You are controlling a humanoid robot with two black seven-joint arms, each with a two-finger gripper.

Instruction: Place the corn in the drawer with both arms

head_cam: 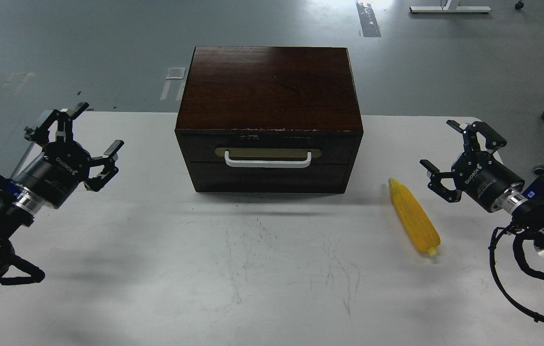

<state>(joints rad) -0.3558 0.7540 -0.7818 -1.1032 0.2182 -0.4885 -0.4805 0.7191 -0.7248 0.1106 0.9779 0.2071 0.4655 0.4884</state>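
Sitting shut at the back of the white table, the dark brown wooden box's drawer shows its white bar handle. Both black grippers, left and right, hover with fingers spread (holding nothing). Right of the box lies the bright yellow, kernel-rowed plastic corn cob, long axis diagonal, tapered tip toward the box.

Table: carries all items listed. Wooden box: centre, toward the far edge. Drawer: set in the box's near face, closed; bar handle across the middle of its front. Corn: lying flat on the table, right of the box and slightly nearer, apart from it, lengthwise on a diagonal. Left tool: above the table, left of the box. Right tool: right of the corn, near it, not touching.
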